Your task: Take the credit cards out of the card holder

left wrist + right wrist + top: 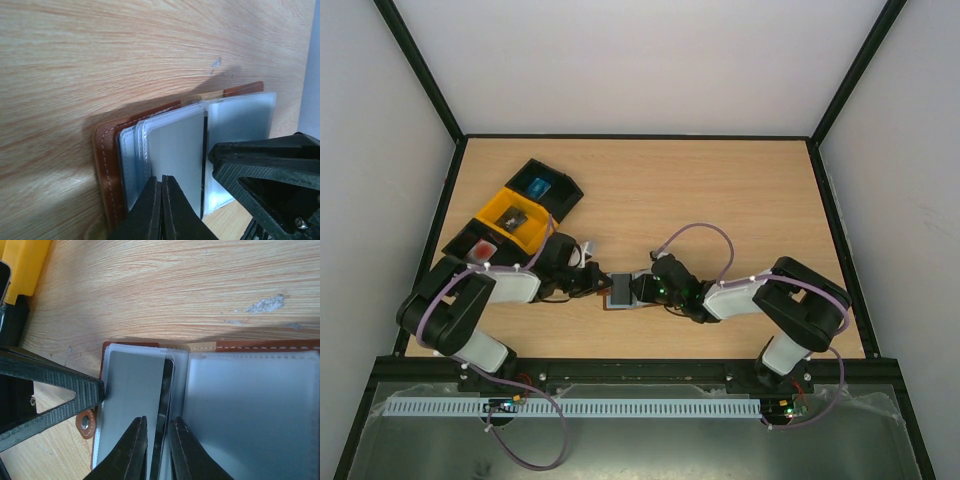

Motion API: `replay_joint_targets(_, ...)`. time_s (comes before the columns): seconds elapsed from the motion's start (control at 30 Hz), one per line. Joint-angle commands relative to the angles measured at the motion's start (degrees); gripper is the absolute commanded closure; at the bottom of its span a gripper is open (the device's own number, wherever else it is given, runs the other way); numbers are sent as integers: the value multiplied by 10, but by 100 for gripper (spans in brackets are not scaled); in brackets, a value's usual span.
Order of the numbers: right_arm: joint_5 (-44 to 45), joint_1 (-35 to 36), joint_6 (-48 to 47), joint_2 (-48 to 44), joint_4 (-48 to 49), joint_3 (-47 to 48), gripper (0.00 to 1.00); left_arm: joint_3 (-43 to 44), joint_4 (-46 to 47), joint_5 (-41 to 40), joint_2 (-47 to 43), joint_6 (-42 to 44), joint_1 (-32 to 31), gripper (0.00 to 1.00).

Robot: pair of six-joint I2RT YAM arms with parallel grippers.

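- Card holder (620,293) lies open, pockets up, on the counter (740,200), at about 6 o'clock from the counter's middle. It sits between the two pincers.
- Left pincer (161,200) is closed right down, nipping the outer edge of the holder's left clear sleeve (130,400) at the holder's 9 o'clock. I judge its job is to anchor the holder, so it should stay low and firm and not lift.
- Dark grey card (164,395) shows as a dark strip beside the spine, just right of that sleeve.
- Right pincer (159,447) is narrowed to a slit with the card's edge in it, but has not pinched it yet. The draw should run slowly and straight along the pocket, so that the sleeve does not drag and the card does not buckle.
- A red card I cannot find in the pockets shown.
- Three containers stand at 10 o'clock of the holder.
- The near black bin (460,240) holds something red (482,248).
- The yellow bin (495,205) holds a small dark item (515,218).
- The far black bin (565,190) holds a blue item (540,185).
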Motion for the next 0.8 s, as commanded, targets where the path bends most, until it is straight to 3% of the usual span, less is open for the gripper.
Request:
replay_joint_targets(0.0,15,2,12,8,31,-15,85,-8,7,-7,17,17,-5,97)
replay_joint_targets(0.17,15,2,24,8,39,-19,86,-7,-23,-44,18,31,-12,97)
replay_joint_targets(0.77,-15,-5,57,33,94,-28,88,-22,-7,-42,23,27,-15,97)
